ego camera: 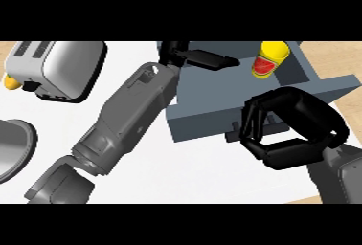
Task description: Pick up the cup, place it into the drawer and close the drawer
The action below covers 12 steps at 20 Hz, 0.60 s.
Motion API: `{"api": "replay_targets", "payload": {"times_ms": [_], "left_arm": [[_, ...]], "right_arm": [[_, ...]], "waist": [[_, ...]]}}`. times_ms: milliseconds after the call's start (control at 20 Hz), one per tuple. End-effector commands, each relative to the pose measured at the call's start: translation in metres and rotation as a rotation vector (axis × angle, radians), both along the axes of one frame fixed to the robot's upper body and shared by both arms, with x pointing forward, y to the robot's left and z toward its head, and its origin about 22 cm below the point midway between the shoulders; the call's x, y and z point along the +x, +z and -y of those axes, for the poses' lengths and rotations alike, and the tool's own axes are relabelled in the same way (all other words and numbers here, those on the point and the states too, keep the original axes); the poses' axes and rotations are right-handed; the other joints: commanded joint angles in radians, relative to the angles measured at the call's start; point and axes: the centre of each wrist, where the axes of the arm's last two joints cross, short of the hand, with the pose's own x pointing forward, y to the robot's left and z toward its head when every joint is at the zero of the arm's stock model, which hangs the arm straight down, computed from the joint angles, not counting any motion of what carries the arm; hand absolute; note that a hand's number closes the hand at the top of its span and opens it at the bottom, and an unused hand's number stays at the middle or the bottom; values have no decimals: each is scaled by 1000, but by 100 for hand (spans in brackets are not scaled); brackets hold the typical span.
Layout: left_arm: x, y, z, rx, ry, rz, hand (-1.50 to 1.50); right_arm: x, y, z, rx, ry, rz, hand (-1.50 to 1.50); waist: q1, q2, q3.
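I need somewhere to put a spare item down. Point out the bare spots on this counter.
Bare counter lies between the left forearm and the right hand, below the drawer. A smaller patch sits between the toaster and the grey plate. Around the drawer it is crowded: the left hand at its far edge, the yellow cup inside.

One toaster (60, 67), one grey drawer (283, 103), one yellow cup (268, 58), two black hands (194, 56) (293, 127)

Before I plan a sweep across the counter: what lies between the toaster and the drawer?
In the head view, the left forearm crosses that stretch, running from the lower left up toward the drawer; its hand is over the drawer's rim. The toaster stands apart.
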Motion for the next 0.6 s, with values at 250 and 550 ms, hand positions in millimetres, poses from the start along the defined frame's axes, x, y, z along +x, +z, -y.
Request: {"api": "replay_targets", "payload": {"times_ms": [250, 550], "left_arm": [[1, -7, -5, -84, 78, 18, -150], [-1, -20, -13, -154, 60, 14, -150]], "right_arm": [[-18, -9, 9, -473, -48, 42, -150], [-14, -67, -10, -613, -200, 24, -150]], "waist": [[80, -20, 1], [164, -29, 1]]}}
